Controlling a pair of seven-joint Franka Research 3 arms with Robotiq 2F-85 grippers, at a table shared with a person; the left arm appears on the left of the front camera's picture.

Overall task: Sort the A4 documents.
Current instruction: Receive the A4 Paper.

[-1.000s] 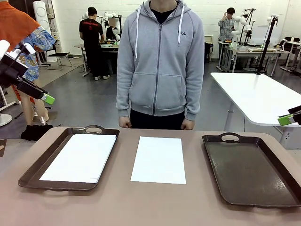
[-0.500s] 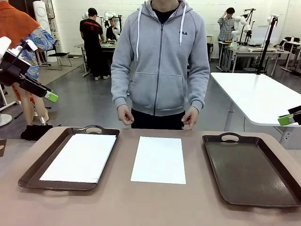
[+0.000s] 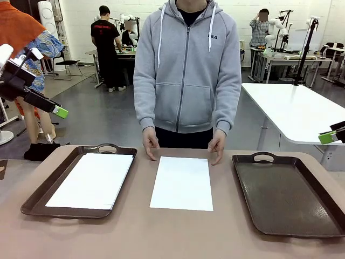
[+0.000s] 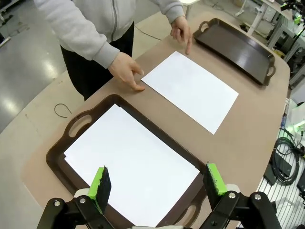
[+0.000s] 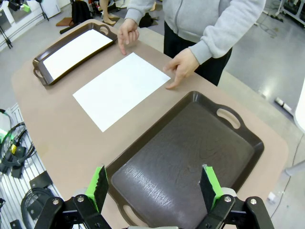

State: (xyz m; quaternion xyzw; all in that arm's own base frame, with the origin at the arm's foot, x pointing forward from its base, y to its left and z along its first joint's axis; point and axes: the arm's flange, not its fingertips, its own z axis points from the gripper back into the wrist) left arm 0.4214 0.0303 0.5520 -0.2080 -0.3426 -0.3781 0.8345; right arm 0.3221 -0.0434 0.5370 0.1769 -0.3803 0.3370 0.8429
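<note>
One white A4 document (image 3: 182, 182) lies flat on the table between the two trays, also in the wrist views (image 4: 190, 88) (image 5: 122, 88). Another white document (image 3: 91, 180) (image 4: 131, 164) (image 5: 75, 48) lies inside the left brown tray (image 3: 38, 198). The person's hands (image 3: 150, 144) (image 3: 216, 145) rest at the far corners of the middle sheet. My left gripper (image 4: 157, 181) hangs open high above the left tray, seen at the left edge (image 3: 51, 109). My right gripper (image 5: 153, 187) stands open above the bare right tray (image 3: 288, 194); its green tip (image 3: 326, 137) shows at the right edge.
The right brown tray (image 5: 190, 152) holds nothing and has handles at both ends. A person in a grey hoodie (image 3: 186, 70) stands at the far side of the table. A white table (image 3: 296, 110) stands beyond to the right.
The person has leaned in and lowered both hands from the table's far edge onto the far corners of the middle sheet. Both grippers have hardly moved.
</note>
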